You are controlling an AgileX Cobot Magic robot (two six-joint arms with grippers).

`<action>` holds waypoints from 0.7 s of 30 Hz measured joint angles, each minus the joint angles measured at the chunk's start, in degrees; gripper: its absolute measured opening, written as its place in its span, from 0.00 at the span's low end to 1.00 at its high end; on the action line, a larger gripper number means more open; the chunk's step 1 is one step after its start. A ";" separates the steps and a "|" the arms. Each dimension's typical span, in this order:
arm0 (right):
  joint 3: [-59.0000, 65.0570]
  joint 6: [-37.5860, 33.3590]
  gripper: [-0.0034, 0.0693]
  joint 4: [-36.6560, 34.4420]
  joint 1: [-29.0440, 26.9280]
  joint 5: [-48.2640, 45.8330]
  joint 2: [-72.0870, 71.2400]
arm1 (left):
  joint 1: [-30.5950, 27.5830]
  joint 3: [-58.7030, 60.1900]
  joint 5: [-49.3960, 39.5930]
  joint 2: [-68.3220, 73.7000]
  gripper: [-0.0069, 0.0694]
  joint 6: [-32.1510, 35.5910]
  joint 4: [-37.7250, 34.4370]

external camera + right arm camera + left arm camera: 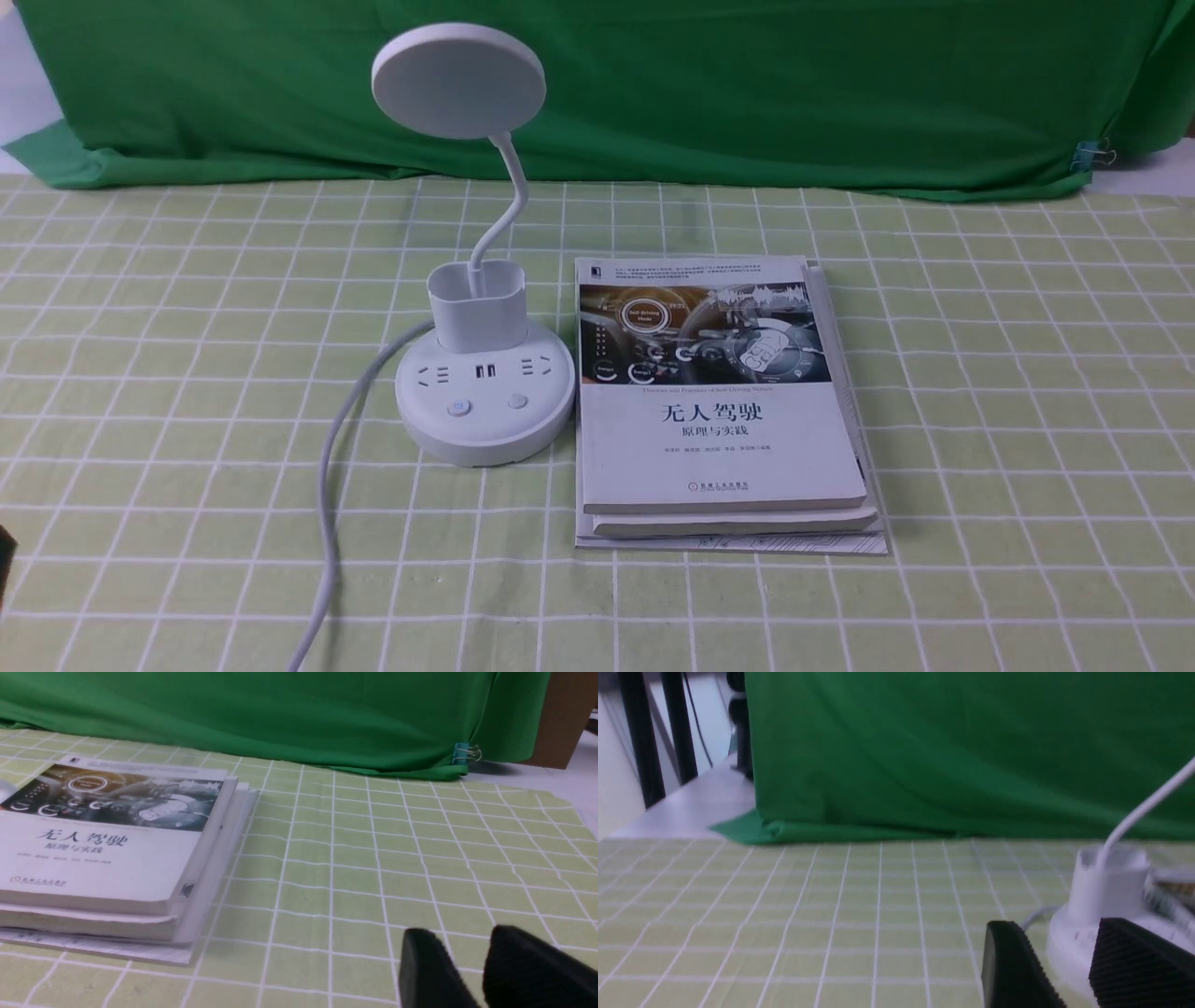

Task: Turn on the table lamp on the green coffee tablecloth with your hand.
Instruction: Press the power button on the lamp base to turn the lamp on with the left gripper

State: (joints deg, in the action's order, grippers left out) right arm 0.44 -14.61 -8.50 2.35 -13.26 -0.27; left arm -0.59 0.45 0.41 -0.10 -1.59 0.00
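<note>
Checked tablecloth (187,373) lies bare L & R, dark green backdrop (747,84) along its far edge. Mid-cloth stands the lamp (484,401), just L of a book stack (719,429); its cup (476,308) holds only the neck. Wrist views alone show grippers: left gripper (1057,938) jaws apart well left of lamp base, right gripper (462,935) jaws apart over bare cloth.

We see the white table lamp (481,392) standing upright on the green coffee tablecloth (187,373), a yellow-green cloth with a white grid. Its round base carries sockets and two buttons, with a cup behind them. The gooseneck bends up to a flat disc head, and the cord trails toward us. Our left gripper (1057,933) is raised well left of the base, jaws parted.
</note>
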 joint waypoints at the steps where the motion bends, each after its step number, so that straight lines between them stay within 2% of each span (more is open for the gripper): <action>1: 0.00 0.00 0.38 0.00 0.00 0.00 0.00 | 0.00 0.00 3.26 0.00 0.40 -1.18 -1.25; 4: 0.00 0.06 0.38 0.00 0.00 0.00 0.00 | 0.00 0.00 8.01 0.00 0.40 -2.51 -2.85; 9: 0.00 0.06 0.38 0.00 0.00 0.00 0.00 | 0.00 0.00 6.34 1.52 0.40 -3.19 -3.46; 15: 0.00 0.06 0.38 0.00 0.00 0.00 0.00 | 0.00 -7.88 4.69 11.31 0.40 -3.42 -3.47; 17: 0.00 0.06 0.38 0.00 0.00 0.00 0.00 | 0.00 -15.59 1.13 19.52 0.40 -3.42 -3.40; 21: 0.00 0.06 0.38 0.00 0.00 0.00 0.00 | 0.00 -18.31 -3.72 26.67 0.40 -3.42 -3.40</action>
State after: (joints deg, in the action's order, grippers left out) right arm 0.44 -14.56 -8.50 2.35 -13.26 -0.27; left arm -0.59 -17.87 -3.31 26.56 -5.01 -3.40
